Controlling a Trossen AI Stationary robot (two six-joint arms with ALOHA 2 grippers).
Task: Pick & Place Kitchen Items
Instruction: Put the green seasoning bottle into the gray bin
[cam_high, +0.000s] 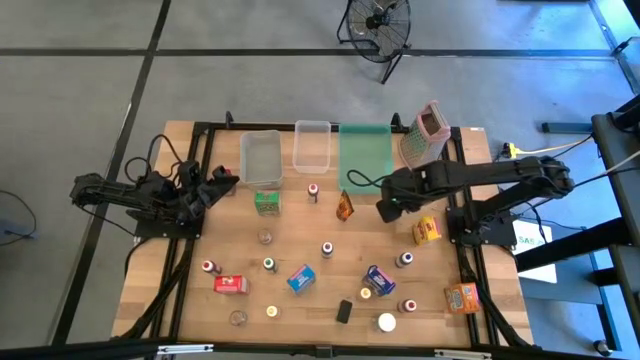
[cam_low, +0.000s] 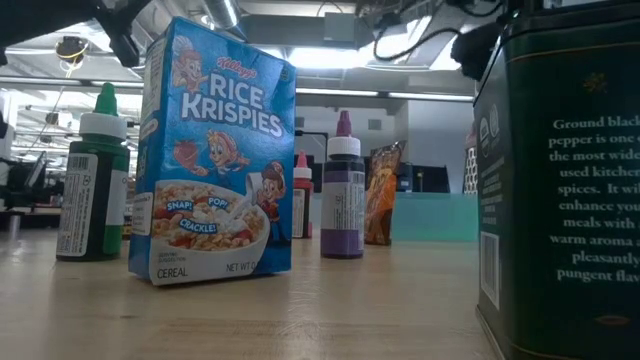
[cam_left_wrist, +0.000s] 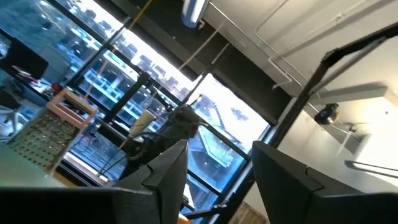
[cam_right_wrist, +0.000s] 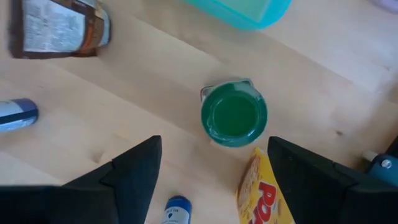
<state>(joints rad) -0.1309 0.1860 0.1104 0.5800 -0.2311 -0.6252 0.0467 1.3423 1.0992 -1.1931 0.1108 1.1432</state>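
right gripper (cam_high: 385, 212) over desk (cam_high: 300, 250), beside green tray (cam_high: 365, 155) | fingers (cam_right_wrist: 134, 165) wide, empty | green-lidded jar (cam_right_wrist: 234, 116) upright, just ahead between them | left gripper (cam_high: 222, 180) parked farther off, fingers apart

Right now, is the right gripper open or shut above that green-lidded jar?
Open. The right gripper shows its two dark fingers spread wide, with the green-lidded jar standing upright on the table between them, untouched.

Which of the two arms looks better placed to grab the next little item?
Probably the right: its gripper hangs open over the table middle, above a green-lidded jar. The left gripper waits at the table's left edge, pointing up at the room.
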